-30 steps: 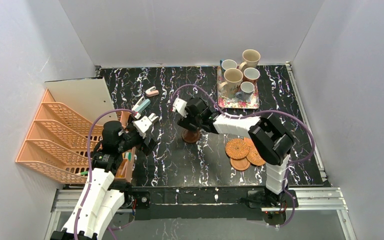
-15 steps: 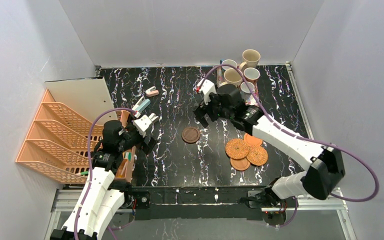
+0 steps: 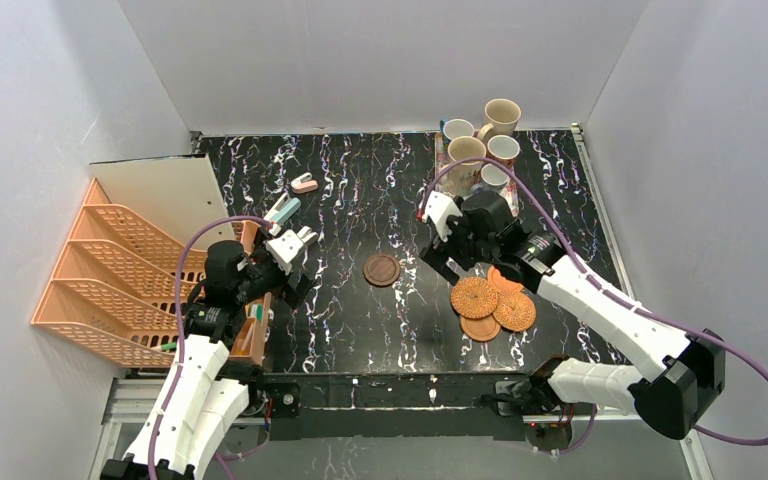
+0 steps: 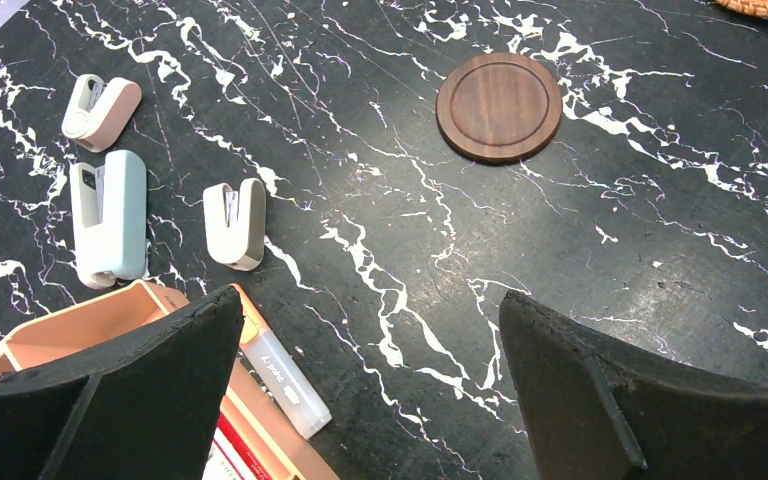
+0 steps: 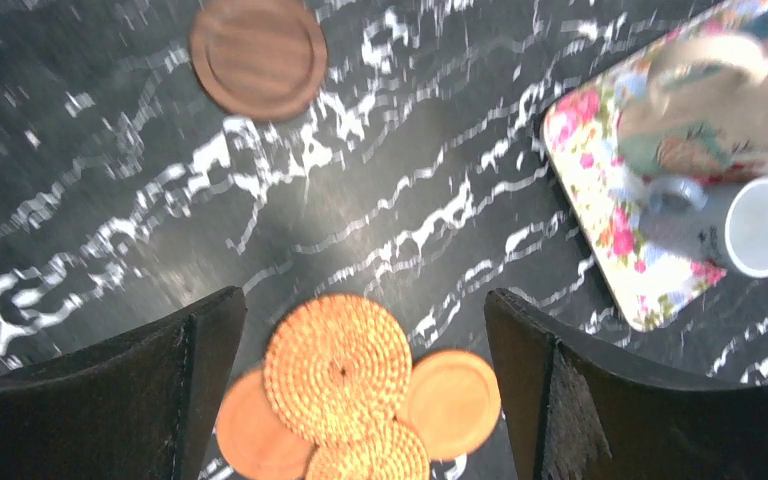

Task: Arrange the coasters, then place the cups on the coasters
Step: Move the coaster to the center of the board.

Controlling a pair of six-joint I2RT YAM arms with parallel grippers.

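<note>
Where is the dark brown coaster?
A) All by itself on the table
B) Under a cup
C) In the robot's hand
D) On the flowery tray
A: the dark brown coaster lies flat and alone on the black marble table, away from the orange coasters, with no cup on it and no hand touching it.

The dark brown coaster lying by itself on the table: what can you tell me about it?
The dark brown coaster is a flat round disc that looks like wood, with a faint grain and a raised rim around a slightly sunken middle. It lies flat near the middle of the black, white-veined table, well apart from the cluster of orange coasters. No cup stands on it, and nothing but the table touches it.
</note>
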